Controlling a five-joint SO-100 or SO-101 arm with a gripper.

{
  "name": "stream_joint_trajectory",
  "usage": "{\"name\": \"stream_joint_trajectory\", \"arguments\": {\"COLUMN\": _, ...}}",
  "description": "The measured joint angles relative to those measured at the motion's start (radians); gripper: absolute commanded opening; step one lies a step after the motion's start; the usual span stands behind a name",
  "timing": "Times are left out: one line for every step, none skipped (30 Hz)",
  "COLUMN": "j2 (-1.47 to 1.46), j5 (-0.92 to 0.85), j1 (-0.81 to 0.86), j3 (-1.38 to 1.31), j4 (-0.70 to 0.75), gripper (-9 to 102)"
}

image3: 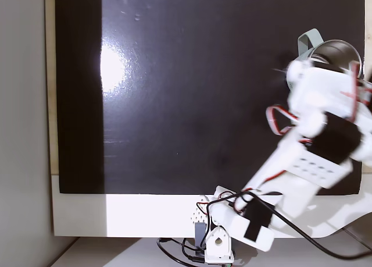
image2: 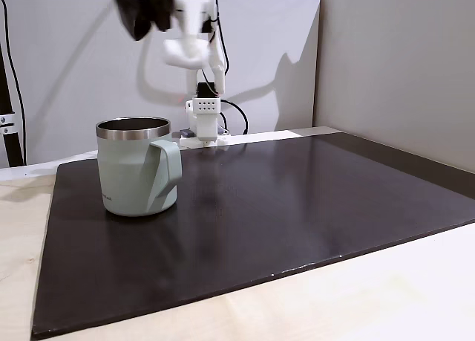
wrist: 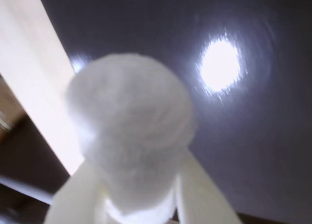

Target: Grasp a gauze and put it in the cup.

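The gauze (wrist: pixel 130 121), soft, light and easily squashed, is seen pinched at its lower half between the white fingers of the claw (wrist: pixel 139 194), held aloft near the cup (image2: pixel 138 166).

Legible text, labels, brands, numbers, signs: none. One small dark mark, low on the cup (image2: pixel 132 169) wall near its base in a fixed view, possibly a printed brand; too small and blurred to read
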Motion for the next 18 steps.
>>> {"name": "stream_joint_trajectory", "arguments": {"j2": 0.0, "j5": 0.002, "j1": 0.028, "j3": 0.0, "j4": -0.012, "gripper": 0}}
{"name": "stream_joint_trajectory", "arguments": {"j2": 0.0, "j5": 0.002, "j1": 0.048, "j3": 0.0, "j4": -0.025, "gripper": 0}}
{"name": "stream_joint_trajectory", "arguments": {"j2": 0.0, "j5": 0.0, "j1": 0.064, "j3": 0.0, "j4": -0.035, "gripper": 0}}
{"name": "stream_joint_trajectory", "arguments": {"j2": -0.009, "j5": -0.003, "j1": 0.077, "j3": 0.0, "j4": -0.046, "gripper": 0}}
{"name": "stream_joint_trajectory", "arguments": {"j2": -0.021, "j5": -0.008, "j1": 0.083, "j3": -0.003, "j4": -0.054, "gripper": 0}}
{"name": "stream_joint_trajectory", "arguments": {"j2": -0.04, "j5": -0.011, "j1": 0.086, "j3": -0.012, "j4": -0.06, "gripper": 0}}
{"name": "stream_joint_trajectory", "arguments": {"j2": -0.061, "j5": -0.015, "j1": 0.094, "j3": -0.025, "j4": -0.063, "gripper": 0}}
{"name": "stream_joint_trajectory", "arguments": {"j2": -0.089, "j5": -0.015, "j1": 0.1, "j3": -0.044, "j4": -0.064, "gripper": 0}}
{"name": "stream_joint_trajectory", "arguments": {"j2": -0.115, "j5": -0.015, "j1": 0.107, "j3": -0.066, "j4": -0.066, "gripper": 0}}
{"name": "stream_joint_trajectory", "arguments": {"j2": -0.141, "j5": -0.018, "j1": 0.117, "j3": -0.094, "j4": -0.066, "gripper": 0}}
{"name": "stream_joint_trajectory", "arguments": {"j2": -0.17, "j5": -0.021, "j1": 0.123, "j3": -0.123, "j4": -0.066, "gripper": 0}}
{"name": "stream_joint_trajectory", "arguments": {"j2": -0.204, "j5": -0.025, "j1": 0.126, "j3": -0.158, "j4": -0.064, "gripper": 0}}
{"name": "stream_joint_trajectory", "arguments": {"j2": -0.241, "j5": -0.029, "j1": 0.126, "j3": -0.201, "j4": -0.064, "gripper": 0}}
{"name": "stream_joint_trajectory", "arguments": {"j2": -0.281, "j5": -0.034, "j1": 0.126, "j3": -0.249, "j4": -0.054, "gripper": 0}}
{"name": "stream_joint_trajectory", "arguments": {"j2": -0.325, "j5": -0.037, "j1": 0.121, "j3": -0.305, "j4": -0.035, "gripper": 0}}
{"name": "stream_joint_trajectory", "arguments": {"j2": -0.374, "j5": -0.04, "j1": 0.118, "j3": -0.365, "j4": -0.017, "gripper": 0}}
{"name": "stream_joint_trajectory", "arguments": {"j2": -0.425, "j5": -0.041, "j1": 0.118, "j3": -0.436, "j4": 0.006, "gripper": 0}}
{"name": "stream_joint_trajectory", "arguments": {"j2": -0.479, "j5": -0.044, "j1": 0.118, "j3": -0.511, "j4": 0.029, "gripper": 0}}
